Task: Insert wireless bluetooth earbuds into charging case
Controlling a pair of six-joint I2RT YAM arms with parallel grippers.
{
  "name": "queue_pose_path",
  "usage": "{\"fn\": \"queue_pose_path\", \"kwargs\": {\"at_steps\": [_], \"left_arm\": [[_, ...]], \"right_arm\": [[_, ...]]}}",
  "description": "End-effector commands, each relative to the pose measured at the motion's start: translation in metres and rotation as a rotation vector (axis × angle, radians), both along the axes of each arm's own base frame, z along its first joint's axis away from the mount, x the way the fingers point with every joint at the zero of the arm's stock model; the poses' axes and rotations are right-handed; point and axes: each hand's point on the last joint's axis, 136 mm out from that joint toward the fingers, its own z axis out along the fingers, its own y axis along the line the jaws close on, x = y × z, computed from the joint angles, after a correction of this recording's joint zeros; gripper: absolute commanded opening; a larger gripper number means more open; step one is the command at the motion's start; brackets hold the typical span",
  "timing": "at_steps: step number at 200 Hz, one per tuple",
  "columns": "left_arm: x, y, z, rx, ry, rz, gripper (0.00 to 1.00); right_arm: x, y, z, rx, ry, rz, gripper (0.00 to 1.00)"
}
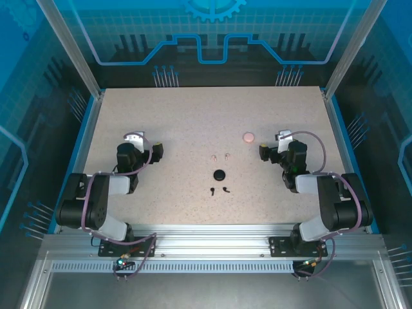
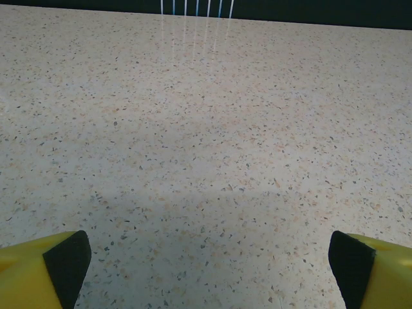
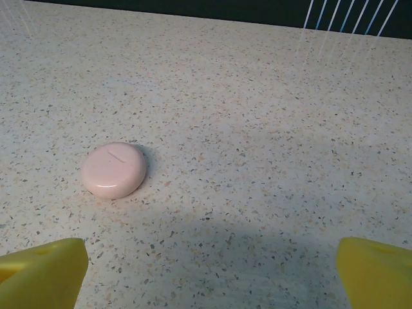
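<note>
One speckled worktop [image 1: 193, 116] carries everything. At its left and right sides the left hand [image 1: 145, 144] and right hand [image 1: 273, 145] each stand spread wide, holding nothing. A closed round pink case [image 3: 114, 169] lies just left of the right hand, and a round black case [image 1: 219, 174] lies near the centre. Two pale pink earbuds [image 1: 214, 156] lie loose between the cases, and two black earbuds [image 1: 211, 190] lie just nearer the arms than the black case.
</note>
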Motion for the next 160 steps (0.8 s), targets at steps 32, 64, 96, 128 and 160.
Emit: {"fn": "queue_pose_path", "kwargs": {"at_steps": [32,64,96,128,160], "left_arm": [[0.0025,-0.0015,0.0018,0.009,-0.006,-0.007,0.99],[0.0027,-0.0014,0.0021,0.010,-0.007,-0.007,0.99],[0.0027,-0.0013,0.0021,0.010,-0.007,-0.006,0.99],[0.0033,0.0001,0.0015,-0.001,0.000,-0.004,0.99],[0.0036,0.0002,0.0019,-0.005,0.000,-0.004,0.99]], "right_arm": [[0.0045,-0.0032,0.0033,-0.005,-0.006,0.000,1.00],[0.0045,-0.0030,0.0033,-0.005,-0.006,0.000,1.00],[0.0044,-0.0033,0.0031,-0.005,-0.005,-0.001,1.00],[0.0045,-0.0032,0.0035,-0.004,-0.006,-0.001,1.00],[0.0045,-0.0033,0.0032,-0.005,-0.005,0.000,1.00]]}}
